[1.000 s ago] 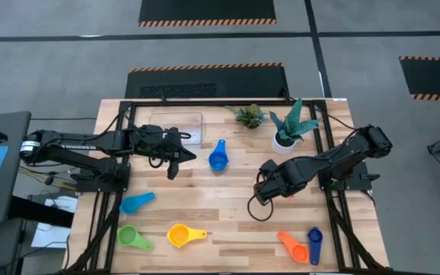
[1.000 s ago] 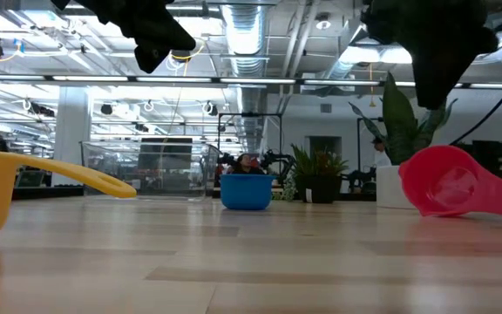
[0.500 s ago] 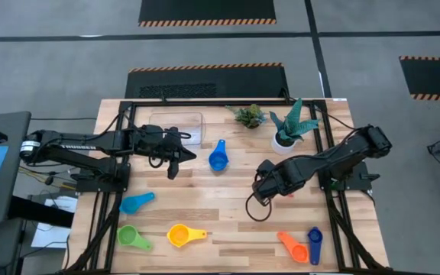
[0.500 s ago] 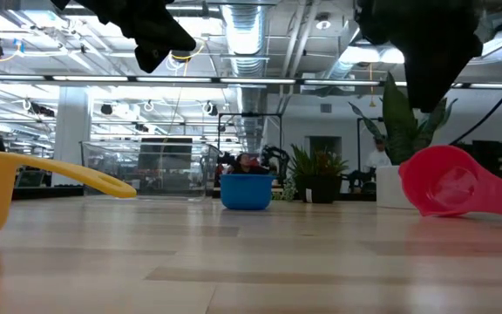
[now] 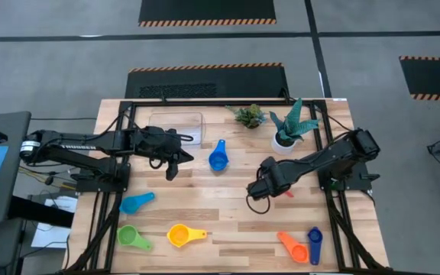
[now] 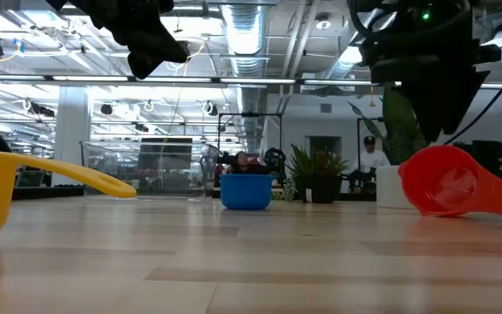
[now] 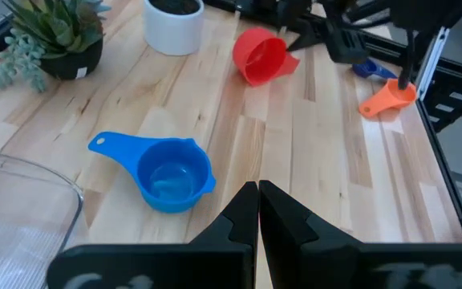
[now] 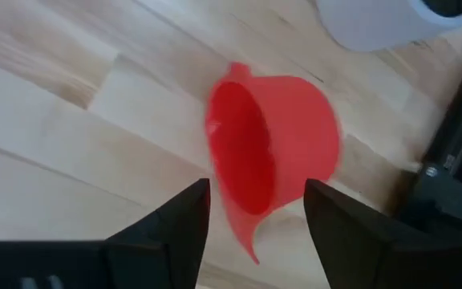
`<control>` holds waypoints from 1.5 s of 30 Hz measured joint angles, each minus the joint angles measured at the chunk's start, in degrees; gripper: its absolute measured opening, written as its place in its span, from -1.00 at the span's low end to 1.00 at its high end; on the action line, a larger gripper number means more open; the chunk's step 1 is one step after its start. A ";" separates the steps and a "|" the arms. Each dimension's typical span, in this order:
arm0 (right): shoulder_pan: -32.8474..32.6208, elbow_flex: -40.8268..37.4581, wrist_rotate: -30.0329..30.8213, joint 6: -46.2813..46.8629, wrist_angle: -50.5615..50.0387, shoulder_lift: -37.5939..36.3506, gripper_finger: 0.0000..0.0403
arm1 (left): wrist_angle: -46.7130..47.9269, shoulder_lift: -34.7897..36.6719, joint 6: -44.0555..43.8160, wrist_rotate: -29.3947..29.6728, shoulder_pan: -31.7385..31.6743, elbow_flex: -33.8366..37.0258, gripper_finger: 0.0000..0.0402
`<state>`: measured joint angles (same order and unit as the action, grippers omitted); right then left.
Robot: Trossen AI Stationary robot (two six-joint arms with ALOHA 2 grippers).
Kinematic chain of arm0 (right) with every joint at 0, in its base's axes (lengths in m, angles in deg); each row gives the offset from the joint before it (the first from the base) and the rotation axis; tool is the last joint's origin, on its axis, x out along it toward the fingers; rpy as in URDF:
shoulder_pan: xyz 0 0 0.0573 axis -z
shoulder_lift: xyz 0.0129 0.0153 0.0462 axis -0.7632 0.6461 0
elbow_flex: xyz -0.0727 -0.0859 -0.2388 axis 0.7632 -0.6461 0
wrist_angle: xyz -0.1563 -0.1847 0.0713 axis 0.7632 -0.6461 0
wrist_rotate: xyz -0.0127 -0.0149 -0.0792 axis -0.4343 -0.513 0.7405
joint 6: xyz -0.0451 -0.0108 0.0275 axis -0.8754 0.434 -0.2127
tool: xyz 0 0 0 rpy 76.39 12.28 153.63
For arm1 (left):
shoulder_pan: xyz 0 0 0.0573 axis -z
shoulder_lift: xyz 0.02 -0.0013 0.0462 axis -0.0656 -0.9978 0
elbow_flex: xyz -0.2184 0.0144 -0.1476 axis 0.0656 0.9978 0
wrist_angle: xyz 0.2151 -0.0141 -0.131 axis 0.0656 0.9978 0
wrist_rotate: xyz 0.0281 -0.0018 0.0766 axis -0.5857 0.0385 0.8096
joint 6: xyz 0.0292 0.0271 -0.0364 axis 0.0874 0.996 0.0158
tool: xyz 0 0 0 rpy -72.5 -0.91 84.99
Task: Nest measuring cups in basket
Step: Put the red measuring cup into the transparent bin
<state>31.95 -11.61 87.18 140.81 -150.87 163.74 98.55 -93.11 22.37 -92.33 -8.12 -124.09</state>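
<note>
The red measuring cup lies on its side on the table, mouth toward the table's left; it also shows in the low view and the left wrist view. My right gripper is open just above it, one finger on either side of its rim, touching nothing; in the high view it hides most of the cup. My left gripper is shut and empty, raised near the blue cup, which stands upright. The clear basket stands empty at the far left.
A light blue cup, a green cup and a yellow cup lie near the front left. An orange cup and a dark blue cup lie front right. A white plant pot and a small plant stand at the back.
My right gripper has come down a little toward the table, staying over the red cup, and its arm has drawn in from the right. The cups have kept their places.
</note>
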 joint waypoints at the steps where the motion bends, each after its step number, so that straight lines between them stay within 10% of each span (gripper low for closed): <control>1: -0.01 -0.03 -0.06 0.00 0.32 0.41 0.11 | 0.02 -0.01 0.03 0.00 0.00 0.00 -1.00; 17: 0.97 -0.05 1.25 -0.35 -5.46 9.96 0.05 | -0.44 0.00 0.01 0.00 0.00 0.00 -1.00; 26: 1.57 -0.03 1.16 -0.65 -6.52 8.97 -0.83 | -0.31 -0.02 -0.02 0.00 0.00 0.00 -1.00; 30: 1.55 0.79 0.56 -3.39 -6.18 8.57 -0.92 | -0.20 -0.02 -0.02 0.00 0.00 0.00 -1.00; 45: 9.60 26.82 19.91 -41.53 -3.05 8.52 -0.97 | 9.13 4.12 -4.90 -0.24 0.65 -0.02 -1.00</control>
<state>41.56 15.22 107.09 99.28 -153.92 172.26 107.67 -88.99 17.47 -92.58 -7.47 -124.11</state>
